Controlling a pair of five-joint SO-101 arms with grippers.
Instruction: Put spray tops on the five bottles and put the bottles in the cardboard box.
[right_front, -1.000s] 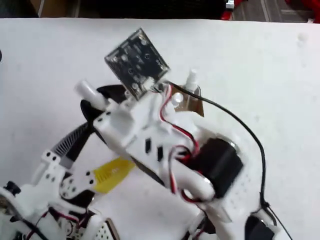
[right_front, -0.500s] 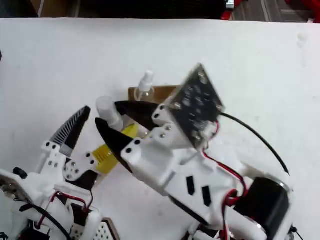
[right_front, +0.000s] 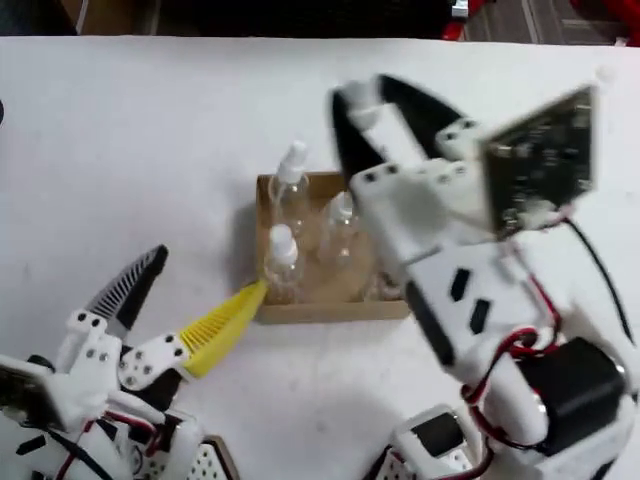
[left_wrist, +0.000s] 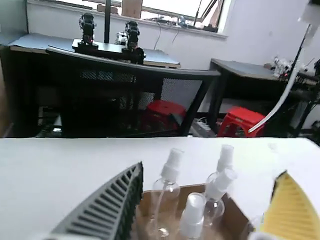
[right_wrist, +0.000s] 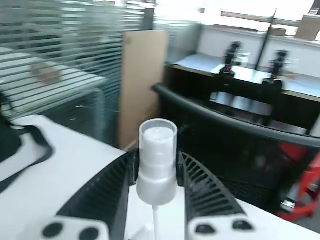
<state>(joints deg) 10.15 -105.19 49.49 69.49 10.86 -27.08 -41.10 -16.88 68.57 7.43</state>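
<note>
High view, near edge: the left pincer (right_front: 190, 290) sits low over the desk (right_front: 120, 130), its grey and yellow fingers spread apart with nothing between them. It has drawn back slightly toward the near edge since half a second ago. The tip of the yellow finger lies at the near-left corner of the cardboard box (right_front: 300, 312) (contact cannot be confirmed).

The box stands mid-desk and holds upright bottles (right_front: 282, 262) fitted with tops. Three are exposed in the high view, and four can be counted in the left wrist view. The right arm (right_front: 450, 250) overhangs the right side of the box and hides that part of it.

Half a second ago this arm lay across the box with its pincer beside the left one. It has since swung away, uncovering most of the box. The right pincer (right_front: 362, 95) is now beyond the far wall of the box, clamped on a white spray top (right_wrist: 157, 160) whose thin tube hangs below.

Behind the desk stand a black chair (left_wrist: 130, 75) and red stools (left_wrist: 240, 120).
</note>
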